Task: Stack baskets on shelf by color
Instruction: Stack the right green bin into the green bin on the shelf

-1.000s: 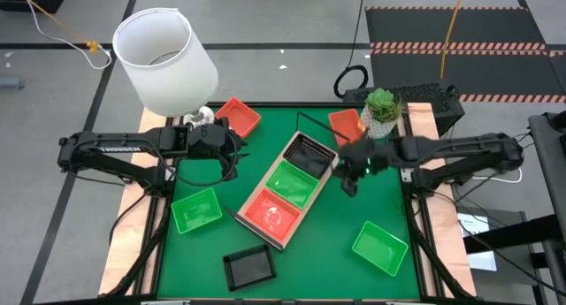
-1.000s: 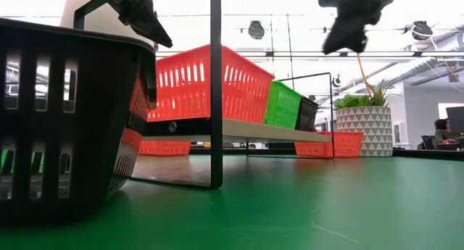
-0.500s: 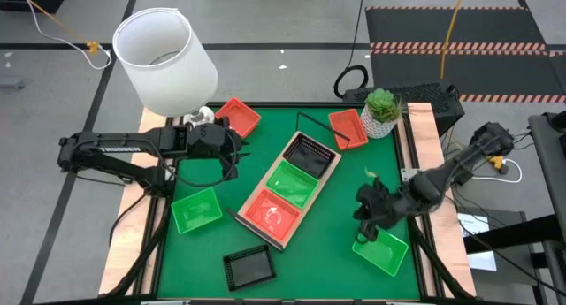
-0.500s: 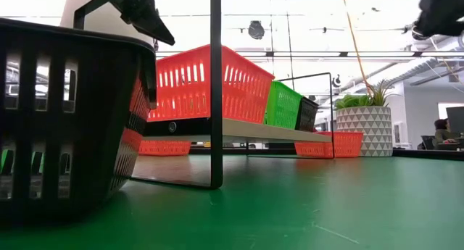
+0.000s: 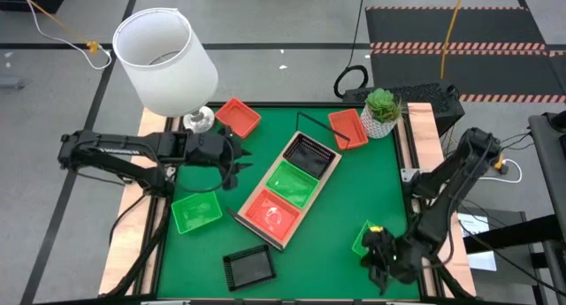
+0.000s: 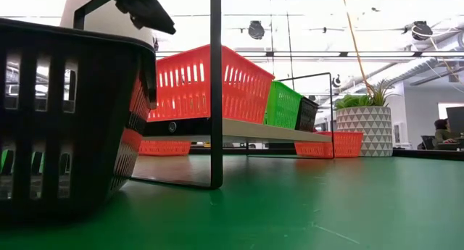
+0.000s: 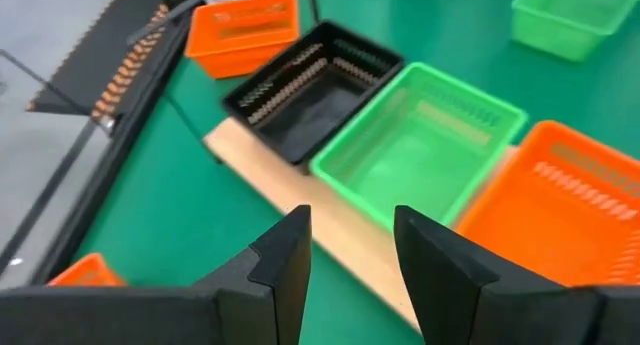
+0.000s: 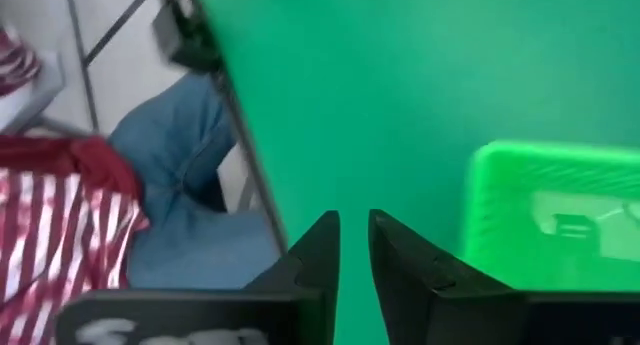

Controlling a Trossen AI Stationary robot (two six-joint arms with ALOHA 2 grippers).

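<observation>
Two hands, both empty. Right hand (image 5: 378,261), fingers nearly closed, hangs at the table's near right corner over a loose green basket (image 5: 364,241). Left hand (image 5: 235,156), narrowly open, sits near the left edge, facing the shelf (image 7: 345,253). Baskets look light, thin, slightly flexible plastic: pinch one side wall at the rim.

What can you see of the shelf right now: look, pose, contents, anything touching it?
The shelf is a long light-wood board on a thin dark frame, lying diagonally mid-mat. On it, in a row, sit a black basket, a green basket and an orange-red basket; none is stacked. In the low view the board sits raised on dark legs. The left pincer hovers beside it, open, not touching.
</observation>
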